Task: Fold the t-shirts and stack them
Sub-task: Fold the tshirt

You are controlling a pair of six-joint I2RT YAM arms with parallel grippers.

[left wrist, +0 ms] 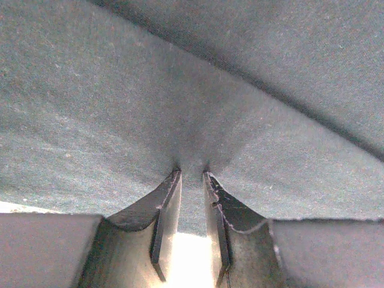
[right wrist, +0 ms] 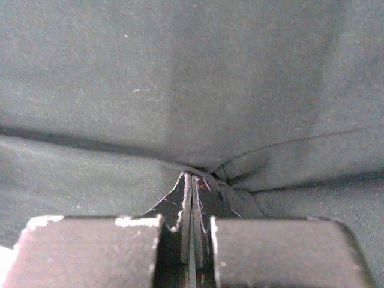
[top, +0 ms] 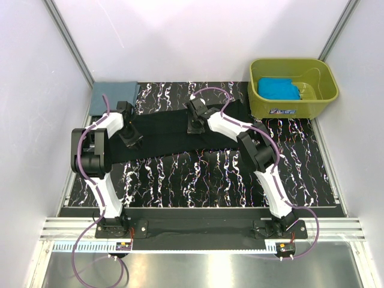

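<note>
The black t-shirt (top: 165,137) lies as a long band across the far half of the desk (top: 204,174). The left end effector (left wrist: 192,175) is slightly open over smooth cloth near its left end; the right end effector (right wrist: 193,175), pressed together, nips a fold mid-band. A grey-blue t-shirt (top: 114,96) sits folded at the far left corner, a turquoise t-shirt (top: 277,89) in the green tub (top: 329,95)

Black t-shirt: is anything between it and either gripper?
Nothing visible. The wrist views show the left gripper slightly open over the black t-shirt and the right gripper pinching it directly, with the cloth puckering where it bites.
</note>
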